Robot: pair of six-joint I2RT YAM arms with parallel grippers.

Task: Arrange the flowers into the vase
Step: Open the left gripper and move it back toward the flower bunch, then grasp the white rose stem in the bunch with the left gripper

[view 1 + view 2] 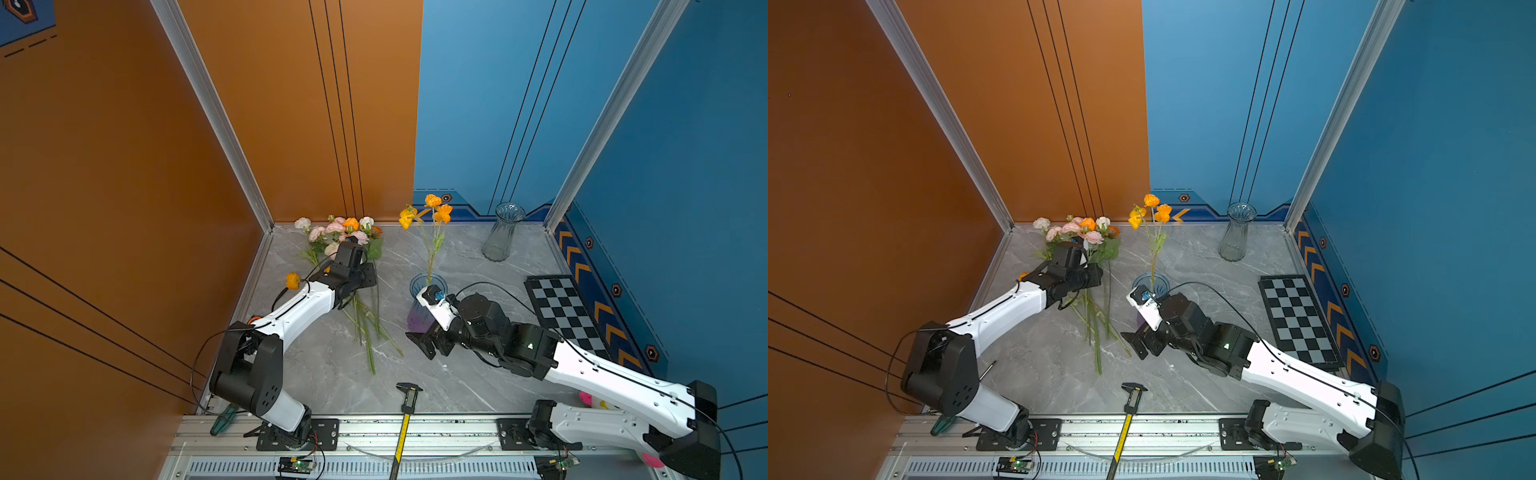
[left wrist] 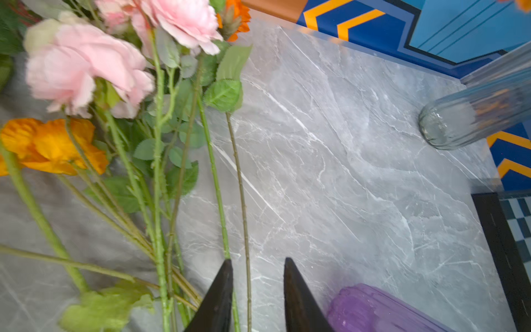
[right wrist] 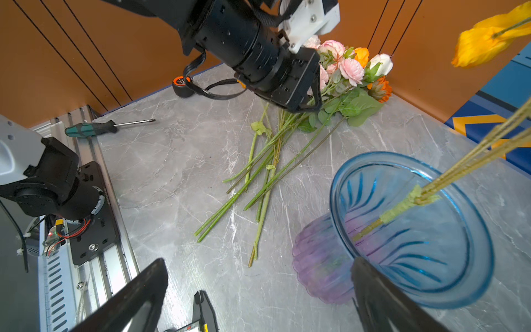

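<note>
One sprig of yellow and orange blooms (image 1: 443, 212) already stands in the blue-and-purple vase (image 3: 316, 258) near the middle of the table (image 1: 324, 365). The rest of the flowers (image 1: 336, 232) lie in a loose bunch toward the back left corner, stems fanned toward the front. Step in hand, as judged: picking the next stem from the bunch. The left claw (image 2: 257, 261) hangs low over the stems, its jaws a narrow gap apart with two thin stems (image 2: 243, 207) running between them, not visibly pinched. The right claw (image 3: 258, 261) sits just beside the vase, jaws spread wide with nothing between them; whether one finger touches the glass cannot be told. The next move probably calls for closing on one stem alone, lifting it clear of its tangled neighbours, then tipping it upright and carrying it across to the vase mouth. A second, clear vase (image 1: 500, 235) stands well apart at the back right, holding no flowers.
</note>
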